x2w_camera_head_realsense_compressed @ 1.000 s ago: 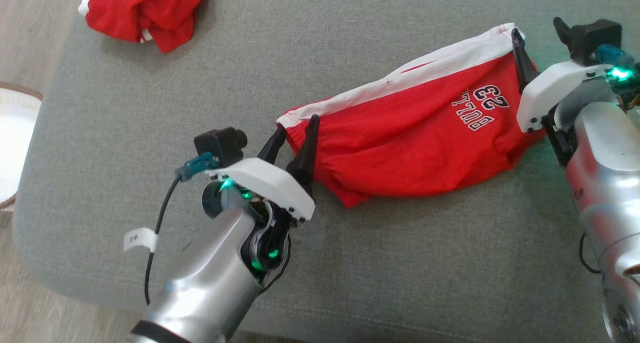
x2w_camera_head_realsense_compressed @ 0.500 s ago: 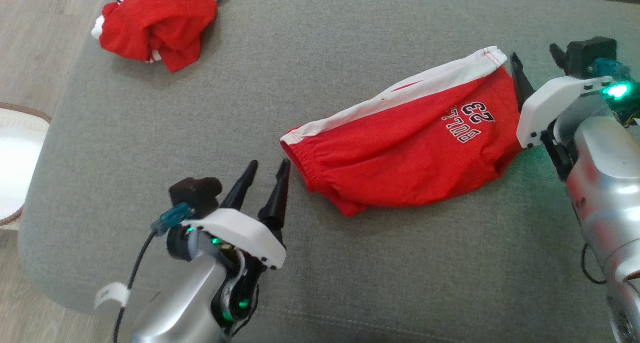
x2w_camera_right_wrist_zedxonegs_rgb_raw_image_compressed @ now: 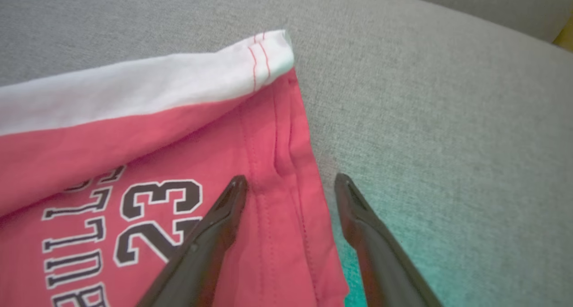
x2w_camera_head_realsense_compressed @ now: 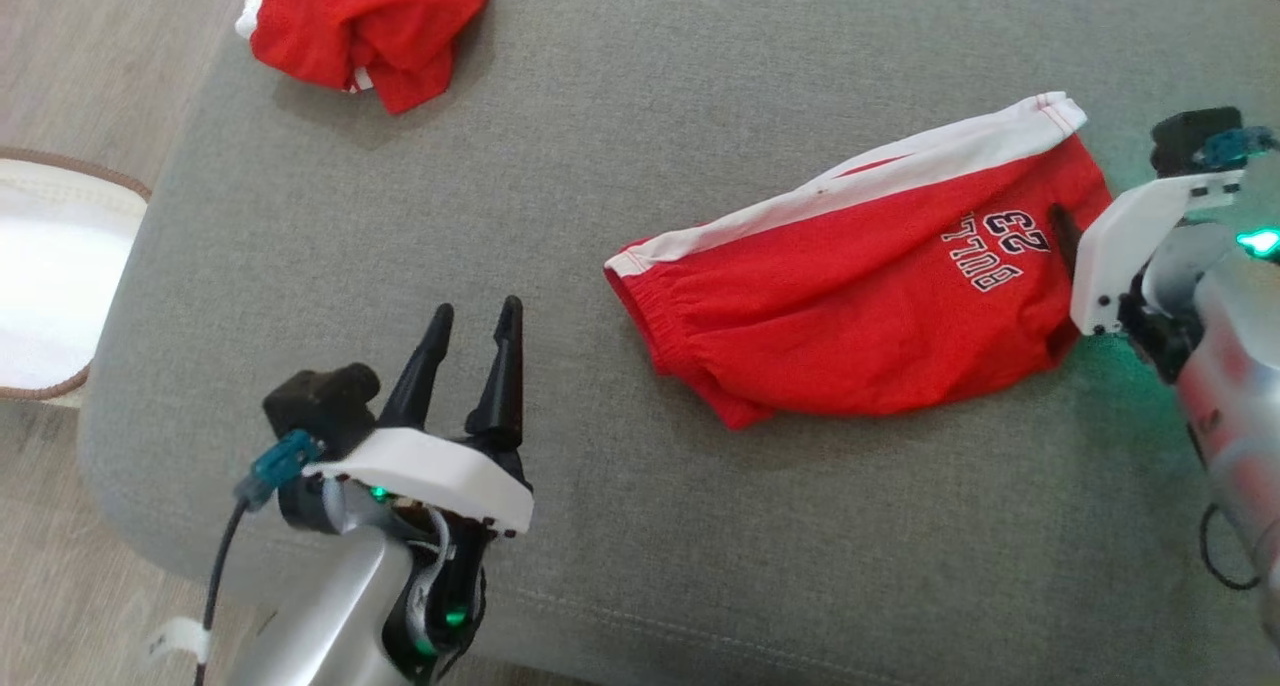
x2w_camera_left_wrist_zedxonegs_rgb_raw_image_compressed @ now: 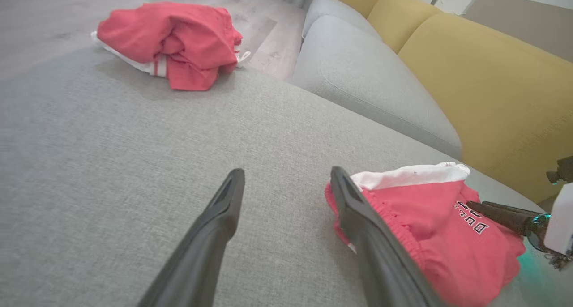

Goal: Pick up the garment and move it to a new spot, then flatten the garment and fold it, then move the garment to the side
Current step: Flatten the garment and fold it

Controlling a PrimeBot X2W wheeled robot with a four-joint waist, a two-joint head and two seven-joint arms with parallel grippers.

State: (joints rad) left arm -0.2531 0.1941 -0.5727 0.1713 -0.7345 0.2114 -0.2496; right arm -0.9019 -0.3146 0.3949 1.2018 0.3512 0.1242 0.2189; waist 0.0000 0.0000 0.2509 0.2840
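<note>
We list, on the cushion (x2w_camera_head_realsense_compressed: pixel 700 116):

- shorts (x2w_camera_head_realsense_compressed: pixel 850 306), lying right of centre
- crumpled garment (x2w_camera_head_realsense_compressed: pixel 370 26), at the far left corner, well apart from the shorts

We place the left gripper (x2w_camera_head_realsense_compressed: pixel 476 308) over the near left part, apart from the shorts. The right gripper (x2w_camera_right_wrist_zedxonegs_rgb_raw_image_compressed: pixel 291 178) is at their right end, one finger over the hem and the other over the cushion. On the floor (x2w_camera_head_realsense_compressed: pixel 80 66), left of the cushion: a round mat (x2w_camera_head_realsense_compressed: pixel 40 286).

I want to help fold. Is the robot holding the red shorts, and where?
Nothing is held. The left end effector is open, apart from the red shorts; the right end effector stands open over their edge.
</note>
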